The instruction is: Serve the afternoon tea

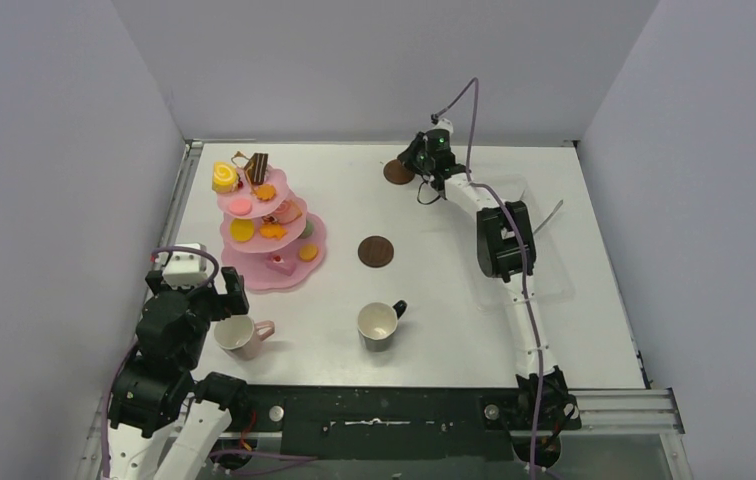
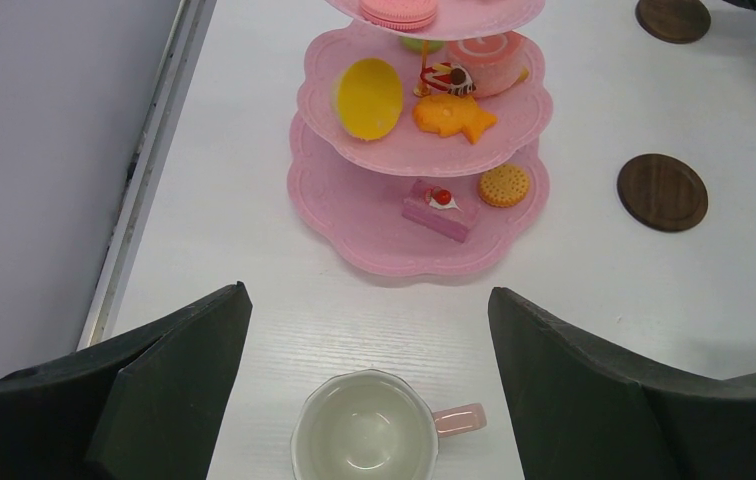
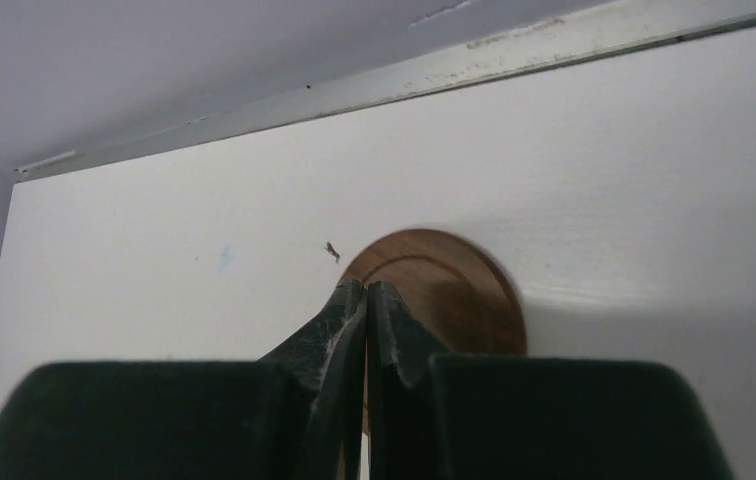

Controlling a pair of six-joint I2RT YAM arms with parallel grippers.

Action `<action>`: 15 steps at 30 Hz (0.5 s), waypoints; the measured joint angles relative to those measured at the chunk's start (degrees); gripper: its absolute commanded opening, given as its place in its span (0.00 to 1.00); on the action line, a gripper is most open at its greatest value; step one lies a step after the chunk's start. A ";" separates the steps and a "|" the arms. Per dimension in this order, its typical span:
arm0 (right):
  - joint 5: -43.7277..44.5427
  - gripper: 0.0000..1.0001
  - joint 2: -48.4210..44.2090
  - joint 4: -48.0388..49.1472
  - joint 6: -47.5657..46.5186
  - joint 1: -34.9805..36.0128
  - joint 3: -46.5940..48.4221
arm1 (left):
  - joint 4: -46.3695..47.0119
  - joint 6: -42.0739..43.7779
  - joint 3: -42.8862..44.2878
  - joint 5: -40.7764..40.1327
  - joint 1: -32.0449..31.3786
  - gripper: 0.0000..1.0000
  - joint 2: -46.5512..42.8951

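The pink three-tier stand (image 1: 254, 279) with toy pastries (image 1: 225, 177) stands at the left; it also shows in the left wrist view (image 2: 354, 215). The pink mug (image 1: 239, 337) stands upright and empty near the left arm. My left gripper (image 1: 199, 290) is open above it, and the mug (image 2: 364, 430) sits between and below the fingers (image 2: 368, 290). The black mug (image 1: 379, 325) stands front centre. One brown coaster (image 1: 375, 251) lies mid-table. My right gripper (image 1: 417, 164) is shut, with its tips (image 3: 366, 287) over the far coaster (image 3: 454, 290), which lies near the back wall (image 1: 395, 173).
A clear plastic tray (image 1: 559, 285) lies on the right under the right arm, with metal tongs (image 1: 550, 215) at its far end. Grey walls close the table on the left, back and right. The back rail (image 3: 554, 45) runs just past the far coaster.
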 measured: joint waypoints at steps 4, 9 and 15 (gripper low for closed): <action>1.36 0.00 4.79 -3.13 -0.70 1.09 8.68 | 0.00 0.00 0.00 0.02 0.00 0.88 0.00; 2.45 0.00 5.53 -7.28 -2.05 2.67 8.92 | 0.00 0.00 -0.04 0.00 0.00 0.88 0.00; 4.59 0.00 5.03 -9.11 -4.81 4.46 8.96 | 0.00 0.00 -0.04 0.00 0.00 0.88 0.00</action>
